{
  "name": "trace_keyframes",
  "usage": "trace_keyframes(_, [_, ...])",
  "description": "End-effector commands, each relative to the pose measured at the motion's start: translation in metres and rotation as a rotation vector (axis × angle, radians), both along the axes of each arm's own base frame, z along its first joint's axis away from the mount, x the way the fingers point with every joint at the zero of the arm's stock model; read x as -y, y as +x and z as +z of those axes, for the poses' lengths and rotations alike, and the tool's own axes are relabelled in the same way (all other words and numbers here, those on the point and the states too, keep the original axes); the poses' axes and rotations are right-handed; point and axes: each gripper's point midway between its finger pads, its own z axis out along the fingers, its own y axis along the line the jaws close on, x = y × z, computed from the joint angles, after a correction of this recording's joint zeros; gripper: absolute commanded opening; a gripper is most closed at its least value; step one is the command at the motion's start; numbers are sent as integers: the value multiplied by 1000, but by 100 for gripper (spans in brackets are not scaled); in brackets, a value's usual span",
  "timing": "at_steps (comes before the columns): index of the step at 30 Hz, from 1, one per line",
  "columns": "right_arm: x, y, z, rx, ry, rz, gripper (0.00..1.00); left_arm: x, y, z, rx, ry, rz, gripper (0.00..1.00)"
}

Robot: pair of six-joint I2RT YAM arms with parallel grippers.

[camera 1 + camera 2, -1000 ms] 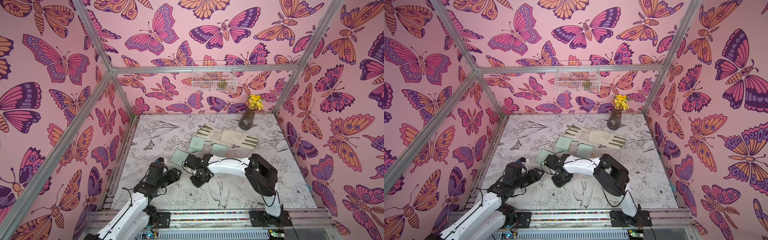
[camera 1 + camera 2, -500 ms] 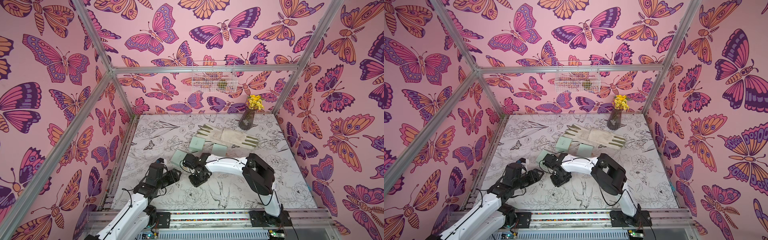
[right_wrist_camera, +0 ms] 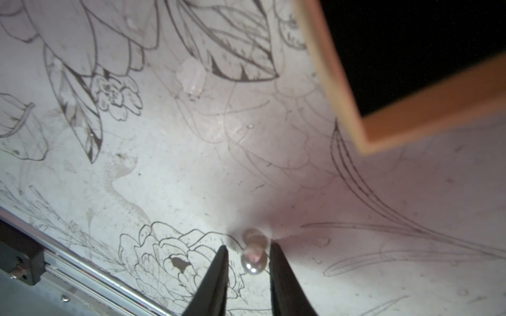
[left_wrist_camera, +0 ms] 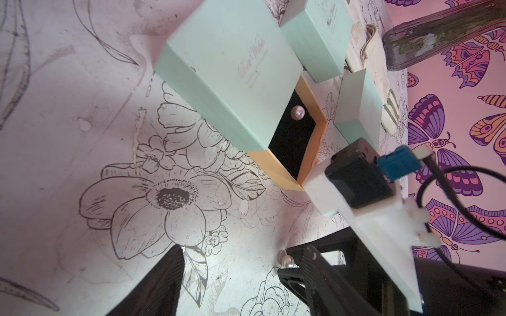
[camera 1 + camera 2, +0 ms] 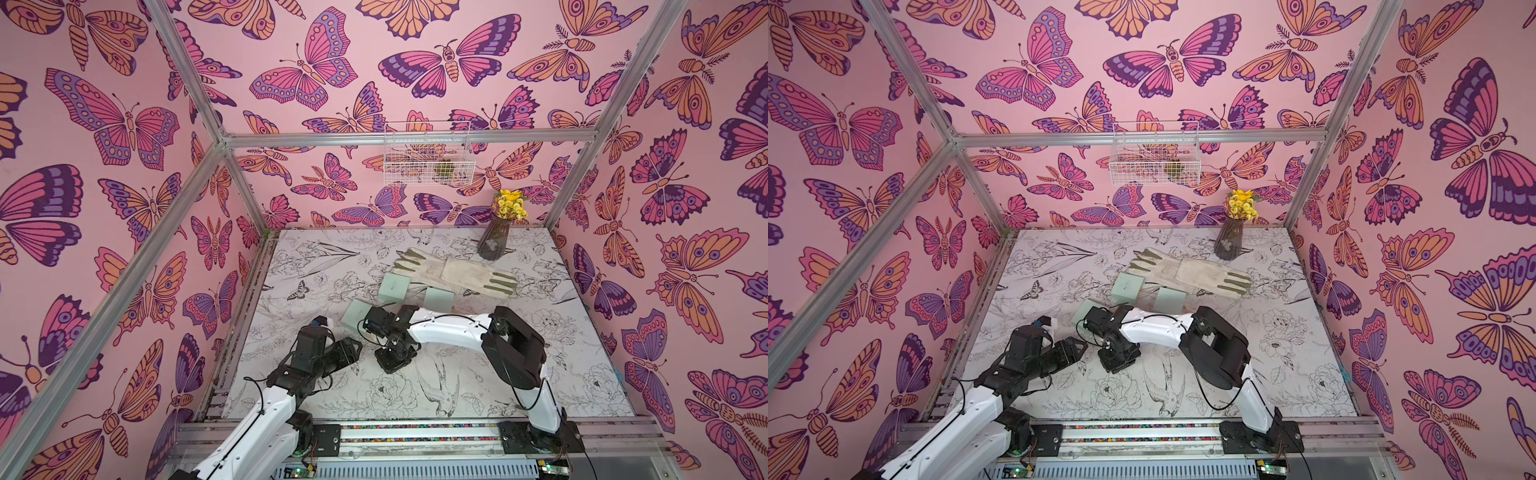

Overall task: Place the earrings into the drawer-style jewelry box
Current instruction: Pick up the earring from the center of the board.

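Closing on the loose earring [image 3: 254, 262], low centre of the right wrist view.

My right jaws stand narrow astride it on the bench [image 3: 164, 177], a gap showing on one side, not yet clamped; my left jaws hang wide, empty. The other earring [image 4: 297, 113] lies in the open drawer [image 4: 279, 169] of the jewelry box [image 4: 227, 68], upper centre of the left wrist view. Risk: the round, slick pearl squirts out and rolls if the jaws meet it off-centre. Against a second ago: right jaws narrower, jewelry box unmoved.
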Motion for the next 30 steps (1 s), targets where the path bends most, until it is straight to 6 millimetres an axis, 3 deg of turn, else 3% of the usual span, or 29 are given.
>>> trace_keyframes(1, [11, -7, -22, -38, -83, -5, 28, -1, -3, -5, -7, 5, -9, 70])
trace_keyframes(12, [23, -4, -33, -44, -202, -11, 27, -2, -5, -6, -6, 2, -5, 70])
trace_keyframes(30, [19, -3, -43, -70, -229, -14, 19, -4, -6, -7, -6, 2, 1, 70])
